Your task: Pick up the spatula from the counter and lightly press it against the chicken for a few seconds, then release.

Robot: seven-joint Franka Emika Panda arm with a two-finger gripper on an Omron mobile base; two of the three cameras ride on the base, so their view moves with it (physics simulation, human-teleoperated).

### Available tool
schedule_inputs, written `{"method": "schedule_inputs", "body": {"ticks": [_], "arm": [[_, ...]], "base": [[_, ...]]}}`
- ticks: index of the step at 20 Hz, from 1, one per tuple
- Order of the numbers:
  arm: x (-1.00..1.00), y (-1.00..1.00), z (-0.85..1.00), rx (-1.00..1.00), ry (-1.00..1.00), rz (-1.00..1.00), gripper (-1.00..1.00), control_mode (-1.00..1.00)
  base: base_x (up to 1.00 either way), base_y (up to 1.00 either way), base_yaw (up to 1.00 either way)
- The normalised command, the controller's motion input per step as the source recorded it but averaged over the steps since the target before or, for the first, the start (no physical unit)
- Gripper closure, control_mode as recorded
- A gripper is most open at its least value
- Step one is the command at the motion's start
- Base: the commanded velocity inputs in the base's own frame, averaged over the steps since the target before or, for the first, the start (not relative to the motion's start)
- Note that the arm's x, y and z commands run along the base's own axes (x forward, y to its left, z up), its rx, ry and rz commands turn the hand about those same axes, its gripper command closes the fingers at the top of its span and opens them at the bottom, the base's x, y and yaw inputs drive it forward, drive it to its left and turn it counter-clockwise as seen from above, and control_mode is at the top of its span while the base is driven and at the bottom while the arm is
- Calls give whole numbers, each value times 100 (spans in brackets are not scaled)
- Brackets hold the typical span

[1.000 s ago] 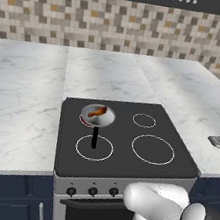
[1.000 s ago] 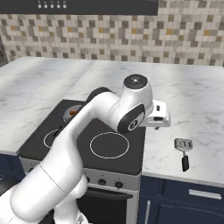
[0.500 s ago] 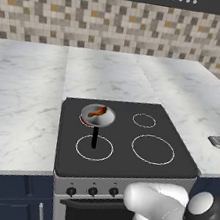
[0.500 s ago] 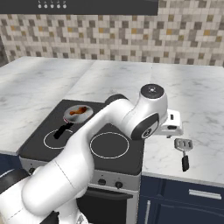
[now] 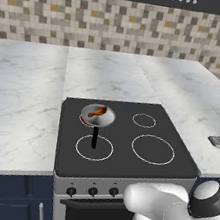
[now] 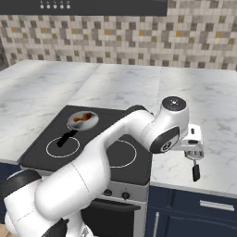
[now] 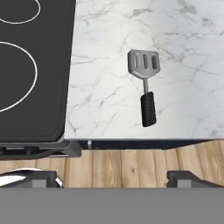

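Note:
The spatula point(image 7: 145, 83) lies flat on the marble counter right of the stove, grey slotted head away from the counter's front edge, black handle point(image 6: 196, 172) pointing to that edge. Its head also peeks in at the right rim of the left base view, spatula point(image 5: 219, 142). My gripper point(image 6: 193, 154) hovers above it, open, nothing between the fingers. In the hand view the gripper point(image 7: 114, 178) has its fingertips point(image 7: 41, 177) spread wide, the spatula ahead of them and slightly right. The chicken point(image 5: 97, 112) sits in a small pan point(image 6: 82, 119) on the stove's back left burner.
The black cooktop point(image 5: 127, 140) has marked burner rings; the pan's dark handle point(image 5: 94, 137) points toward the front. Marble counter point(image 5: 23, 97) runs on both sides. The counter's front edge point(image 7: 144, 141) drops to wooden floor just beyond the spatula handle.
My arm has swung to the right, from over the stove's edge out across the counter, until the hand hangs above the spatula. The jaws stayed open. Pan and spatula have not moved.

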Motion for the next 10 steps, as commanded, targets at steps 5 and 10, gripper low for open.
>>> {"method": "schedule_inputs", "body": {"ticks": [5,10], "arm": [[0,-18,-29,0,1,0,-100,-100],[1,-2,-8,0,0,0,-100,-100]], "base": [[0,0,0],[0,0,0]]}}
